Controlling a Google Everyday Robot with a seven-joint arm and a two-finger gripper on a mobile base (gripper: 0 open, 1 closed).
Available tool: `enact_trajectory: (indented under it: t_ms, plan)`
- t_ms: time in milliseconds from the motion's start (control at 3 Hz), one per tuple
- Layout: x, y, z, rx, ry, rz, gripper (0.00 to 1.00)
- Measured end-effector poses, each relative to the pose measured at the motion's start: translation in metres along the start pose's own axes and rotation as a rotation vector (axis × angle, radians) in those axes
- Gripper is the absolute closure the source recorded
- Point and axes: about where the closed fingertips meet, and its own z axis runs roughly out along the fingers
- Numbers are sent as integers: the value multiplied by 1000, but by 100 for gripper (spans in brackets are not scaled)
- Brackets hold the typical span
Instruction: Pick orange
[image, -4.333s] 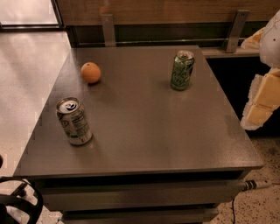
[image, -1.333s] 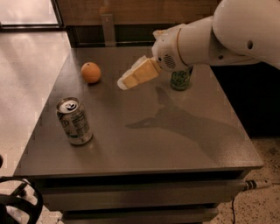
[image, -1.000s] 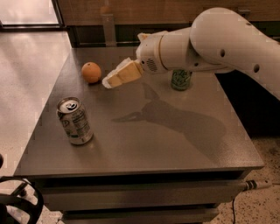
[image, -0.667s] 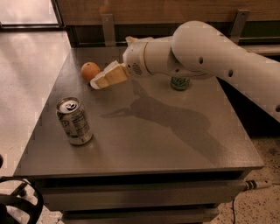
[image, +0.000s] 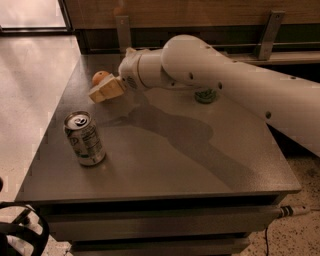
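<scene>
The orange (image: 100, 77) sits near the table's (image: 165, 170) eleven o'clock corner. It looks light, firm, smooth and apt to roll, so it is best pinched across its middle. The gripper (image: 106, 90) is at its five o'clock, overlapping it; whether it is open or holding anything I cannot tell. It has swung left since earlier; the orange hasn't moved.

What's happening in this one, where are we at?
The robot's arm stretches across the grey table from the right. Its gripper is right in front of the orange near the far left corner and partly covers it. The orange looks to be on the table, not lifted. A white can stands front left, and a green can is mostly hidden behind the arm.
</scene>
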Motion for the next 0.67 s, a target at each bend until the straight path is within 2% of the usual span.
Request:
enact_trajectory:
  t_ms: [667]
  plan:
    - [20,-3,53,-39,-12,79,0]
